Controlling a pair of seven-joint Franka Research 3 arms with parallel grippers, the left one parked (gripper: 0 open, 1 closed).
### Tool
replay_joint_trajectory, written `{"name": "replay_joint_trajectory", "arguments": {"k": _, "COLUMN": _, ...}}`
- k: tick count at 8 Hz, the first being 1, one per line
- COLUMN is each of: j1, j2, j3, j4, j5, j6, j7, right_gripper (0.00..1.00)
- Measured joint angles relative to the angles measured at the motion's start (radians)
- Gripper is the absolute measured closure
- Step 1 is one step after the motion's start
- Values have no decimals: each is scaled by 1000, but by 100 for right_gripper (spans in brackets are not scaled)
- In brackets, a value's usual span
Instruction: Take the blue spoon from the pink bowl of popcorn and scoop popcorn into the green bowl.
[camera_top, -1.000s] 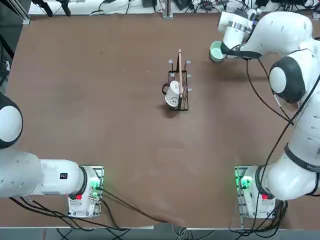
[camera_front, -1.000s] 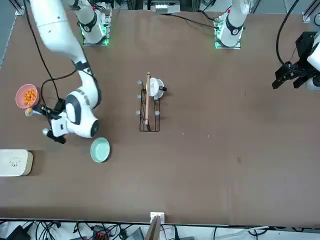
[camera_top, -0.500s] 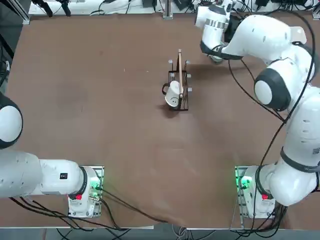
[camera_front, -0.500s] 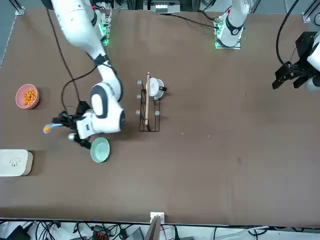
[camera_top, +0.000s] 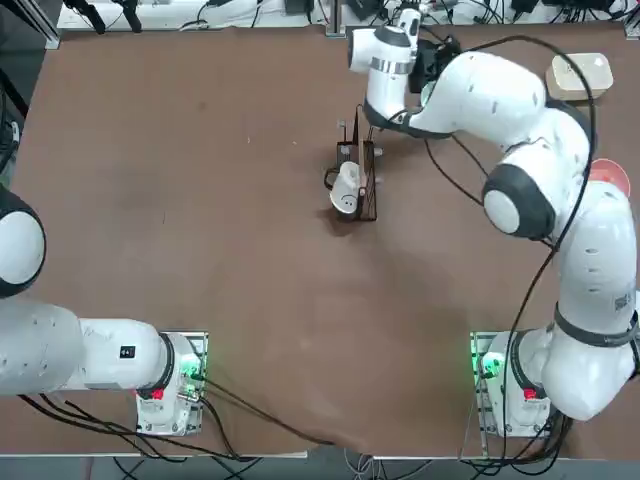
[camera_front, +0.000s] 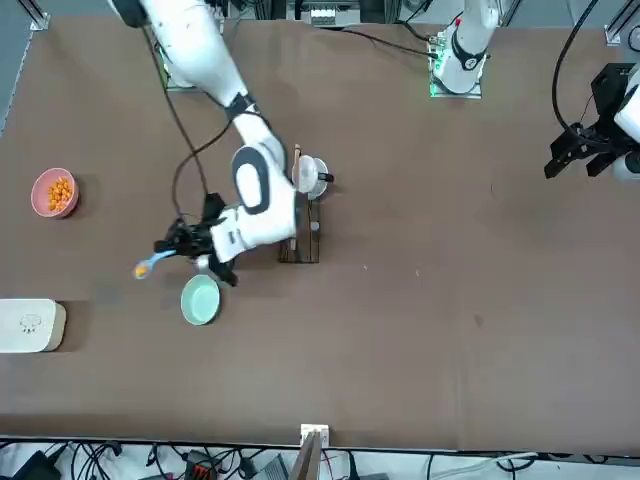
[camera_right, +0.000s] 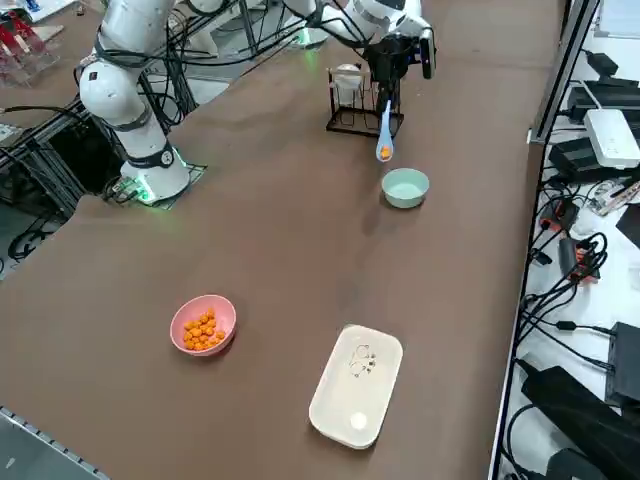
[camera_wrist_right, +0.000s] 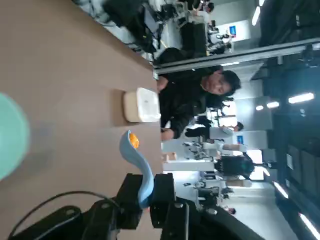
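Fingers (camera_wrist_right: 161, 192) of the right gripper (camera_wrist_right: 145, 197) closed on the handle of the blue spoon (camera_wrist_right: 137, 161), seen nearest in the wrist view; spoon bowl extending away from the fingertips, carrying a piece of orange popcorn (camera_wrist_right: 133, 140). Edge of the green bowl (camera_wrist_right: 11, 135) on the table beside the spoon, apart from it; cream-white box (camera_wrist_right: 142, 105) farther off; a person in dark clothing beyond the table edge.

Right side view, near to far: cream-white box (camera_right: 356, 385) closest, then the pink bowl (camera_right: 204, 325) holding the remaining popcorn (camera_right: 203, 330), well apart from the gripper. Farther on, green bowl (camera_right: 405, 187) standing on bare table, with no popcorn visible in it. Spoon (camera_right: 384, 130) hanging from the right gripper (camera_right: 388, 62) with its loaded end just short of the green bowl's rim, above the table. Black wire rack (camera_right: 356, 108) with a white mug (camera_right: 347, 80) just behind the gripper.

Front view: spoon tip (camera_front: 146, 267) raised beside and slightly outside the green bowl (camera_front: 200, 299), gripper (camera_front: 192, 242) between that bowl and the rack (camera_front: 298, 222); pink bowl (camera_front: 54, 192) well to the side.
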Motion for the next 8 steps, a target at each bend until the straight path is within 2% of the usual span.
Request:
{"name": "replay_joint_trajectory", "arguments": {"k": 2, "j1": 28, "j2": 38, "j3": -1, "j4": 74, "j5": 80, "j6": 27, "j7": 1, "right_gripper": 88}}
{"name": "replay_joint_trajectory", "arguments": {"k": 4, "j1": 17, "j2": 45, "j3": -12, "j4": 104, "j5": 177, "j6": 119, "j7": 1, "right_gripper": 88}}
{"name": "replay_joint_trajectory", "arguments": {"k": 8, "j1": -76, "j2": 45, "j3": -23, "j4": 159, "j5": 426, "j6": 248, "j7": 5, "right_gripper": 88}}
